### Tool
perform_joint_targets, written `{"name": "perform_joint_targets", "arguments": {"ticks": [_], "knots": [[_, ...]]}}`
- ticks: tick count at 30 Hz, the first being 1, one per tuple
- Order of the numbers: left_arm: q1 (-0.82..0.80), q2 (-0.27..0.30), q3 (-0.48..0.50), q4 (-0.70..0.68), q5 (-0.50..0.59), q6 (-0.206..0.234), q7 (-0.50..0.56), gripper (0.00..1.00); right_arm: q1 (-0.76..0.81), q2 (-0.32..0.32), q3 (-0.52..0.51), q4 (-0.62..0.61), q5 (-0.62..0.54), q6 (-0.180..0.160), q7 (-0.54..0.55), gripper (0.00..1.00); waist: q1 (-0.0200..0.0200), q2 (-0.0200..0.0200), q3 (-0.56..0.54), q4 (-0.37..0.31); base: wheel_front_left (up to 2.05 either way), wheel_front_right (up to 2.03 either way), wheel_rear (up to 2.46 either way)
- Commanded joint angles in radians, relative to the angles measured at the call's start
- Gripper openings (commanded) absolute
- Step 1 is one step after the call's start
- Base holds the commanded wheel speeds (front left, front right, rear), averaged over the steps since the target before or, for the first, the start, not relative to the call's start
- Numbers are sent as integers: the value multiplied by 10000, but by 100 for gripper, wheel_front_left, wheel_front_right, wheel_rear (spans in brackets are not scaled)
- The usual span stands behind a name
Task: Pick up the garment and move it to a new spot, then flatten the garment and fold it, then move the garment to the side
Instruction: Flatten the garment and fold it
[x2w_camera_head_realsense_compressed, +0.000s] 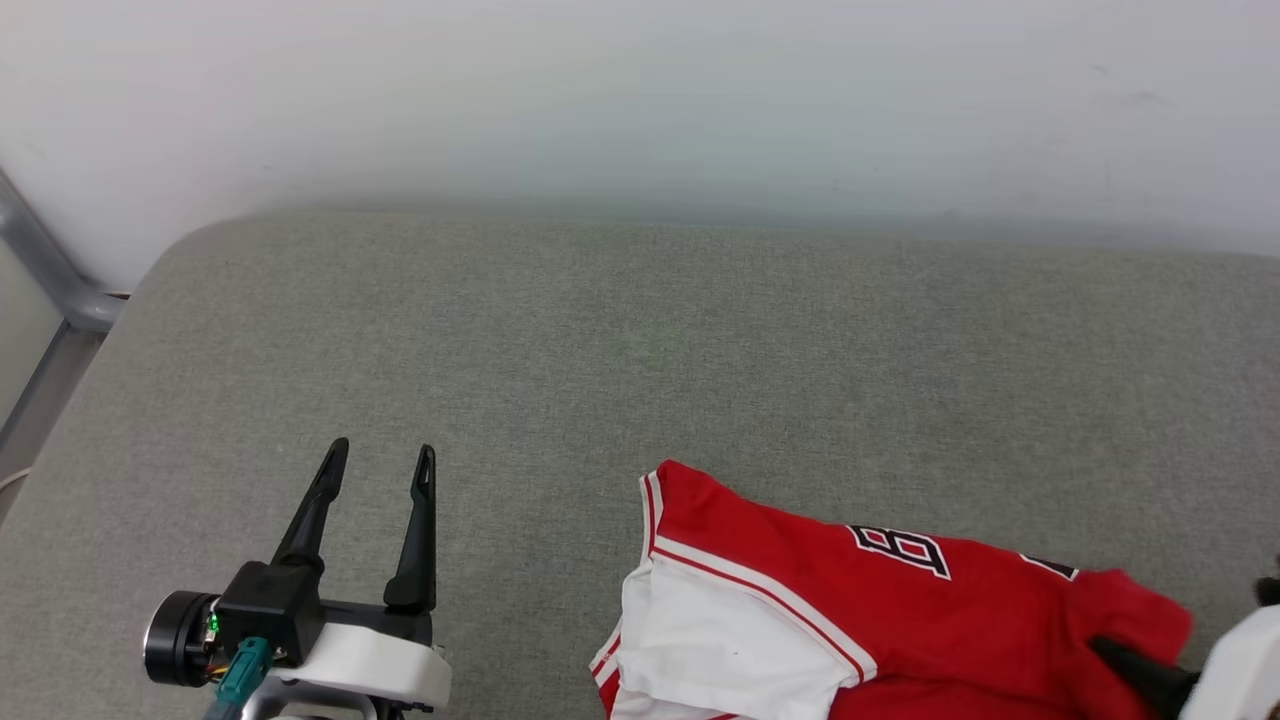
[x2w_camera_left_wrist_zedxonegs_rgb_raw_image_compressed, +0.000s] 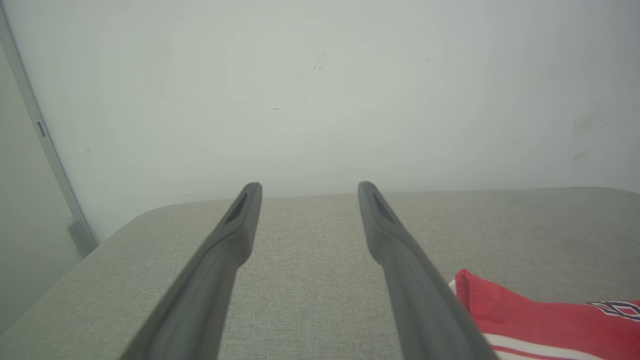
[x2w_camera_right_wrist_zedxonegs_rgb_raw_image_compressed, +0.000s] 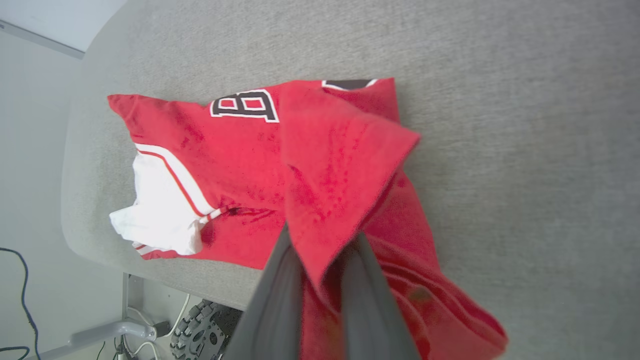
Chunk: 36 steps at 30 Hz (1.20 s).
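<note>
My right pincer (x2w_camera_right_wrist_zedxonegs_rgb_raw_image_compressed: 325, 247) is pinching a red fold of the jersey (x2w_camera_head_realsense_compressed: 850, 600), which lies crumpled, long axis running sideways along the near edge of the bench (x2w_camera_head_realsense_compressed: 600, 330). My left pincer (x2w_camera_head_realsense_compressed: 382, 452) is spread and empty, with the white sleeve (x2w_camera_head_realsense_compressed: 720, 640) off to its right, apart, so the right arm is nearer.

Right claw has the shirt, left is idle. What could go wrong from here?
1. The right claw pinches one folded flap of the garment; it may slip out when lifted.
2. The white sleeve lies near the table edge and might slide off.
3. The left claw stands open, apart from the cloth, so a lift would likely bunch it.
</note>
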<state>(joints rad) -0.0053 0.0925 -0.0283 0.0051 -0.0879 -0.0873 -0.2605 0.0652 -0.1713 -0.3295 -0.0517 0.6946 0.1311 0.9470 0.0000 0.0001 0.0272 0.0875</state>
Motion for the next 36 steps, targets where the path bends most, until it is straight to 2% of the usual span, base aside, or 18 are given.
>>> {"name": "perform_joint_targets", "arguments": {"ticks": [1,6,10,13,19,23,27,28,34,35,36], "knots": [[84,-26,11,-22,68,-23,-67,100,138,273,135,-263,26,-8,165,0,0,-1,7,36,0,0,0],[15,-125,48,-13,65,-69,-60,100,107,1047,636,-995,424,-8,640,0,0,-1,70,208,0,0,0],[-41,-167,154,30,86,-115,-58,100,-134,1217,1104,-1040,1161,-8,526,0,0,-1,94,375,0,0,0],[-84,-185,186,65,133,-158,-58,100,-269,1233,1757,-628,1988,-7,-50,0,0,-1,70,503,0,0,0],[-71,-199,377,87,142,-180,-58,100,-660,1227,3293,356,2878,-7,-1505,0,0,-1,-7,692,0,0,0],[-112,-207,439,86,181,-236,-58,100,-1003,1225,4229,1142,2922,-7,-2356,0,0,-1,-13,819,0,0,0],[-103,-208,496,81,212,-240,-57,100,-1339,1221,4701,1731,2881,-7,-2871,0,0,-1,-6,871,0,0,0],[-69,-218,511,67,233,-249,-57,100,-1565,1218,4836,2235,2852,-7,-3322,0,0,-1,13,887,0,0,0],[-8,-245,418,133,237,-274,-57,100,-2423,1219,5479,3714,2796,-7,-4482,0,0,-1,25,945,0,0,0],[-22,-252,407,143,237,-281,-57,100,-2576,1219,5629,3944,2684,-7,-4618,14,0,-1,31,952,0,0,0],[-39,-255,402,151,234,-288,-57,100,-2678,1225,5768,4130,2623,-7,-4738,73,0,-1,39,956,0,0,0]]}}
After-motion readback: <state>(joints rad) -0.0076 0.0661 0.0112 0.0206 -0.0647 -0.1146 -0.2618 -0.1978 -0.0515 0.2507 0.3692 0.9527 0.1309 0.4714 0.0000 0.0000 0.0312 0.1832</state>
